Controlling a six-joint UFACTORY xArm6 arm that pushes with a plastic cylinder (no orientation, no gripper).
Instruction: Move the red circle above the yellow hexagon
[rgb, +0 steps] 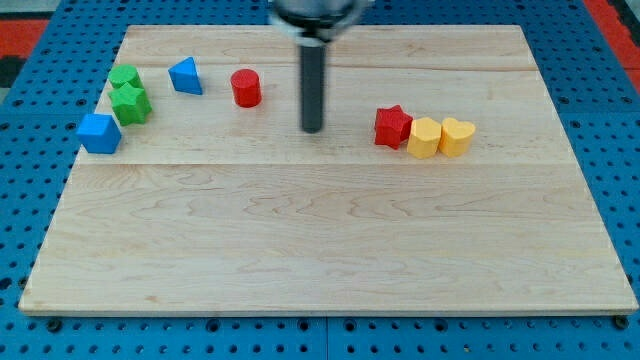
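Camera view: my tip (312, 129), a dark rod, right of red circle (246, 88); pushing from here risks driving it away from yellow hexagon (424, 138).

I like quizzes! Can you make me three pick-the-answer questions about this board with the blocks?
1. Where is my tip?
A. between the red circle and the red star
B. left of the green blocks
C. on the yellow hexagon

2. How many blue blocks?
A. one
B. two
C. four

3. The yellow hexagon is:
A. alone
B. stacked
C. touching the red star

Answers: 1 A, the rod ends in the gap between them. 2 B, a blue one at and another at. 3 C, their sides meet.
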